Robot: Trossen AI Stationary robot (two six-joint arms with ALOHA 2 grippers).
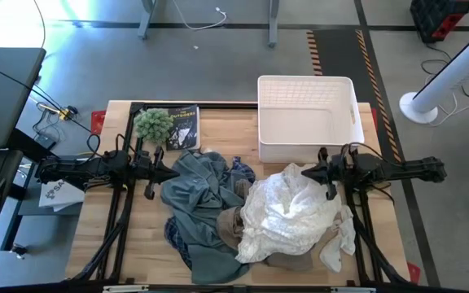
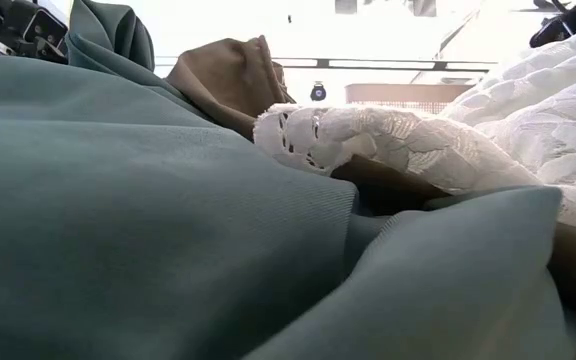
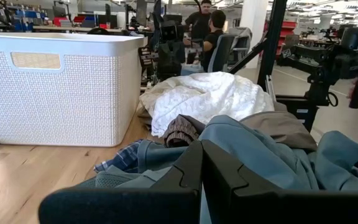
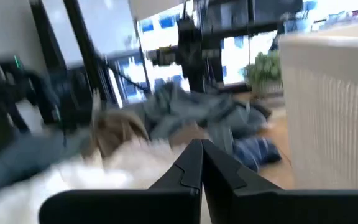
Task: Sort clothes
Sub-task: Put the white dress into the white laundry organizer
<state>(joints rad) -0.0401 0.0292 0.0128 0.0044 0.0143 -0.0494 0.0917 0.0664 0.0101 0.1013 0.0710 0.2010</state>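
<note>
The clothes lie in one pile on the table's middle. The grey-blue garment (image 1: 198, 195) is on the left, with the thin white lacy one (image 1: 291, 212) heaped on the right. The tan-khaki one (image 1: 230, 224) is partly under both. A bit of the navy-and-white plaid shirt (image 1: 243, 169) shows at the pile's far edge. My left gripper (image 1: 172, 172) is shut and empty at the pile's left edge, by the grey-blue cloth (image 3: 253, 155). My right gripper (image 1: 309, 172) is shut and empty at the white garment's far right edge.
A white plastic basket (image 1: 308, 118) stands at the table's far right, just beyond my right gripper. A green fuzzy plant (image 1: 153, 124) and a dark magazine (image 1: 183, 128) sit at the far left. People stand in the room beyond the table (image 3: 207, 28).
</note>
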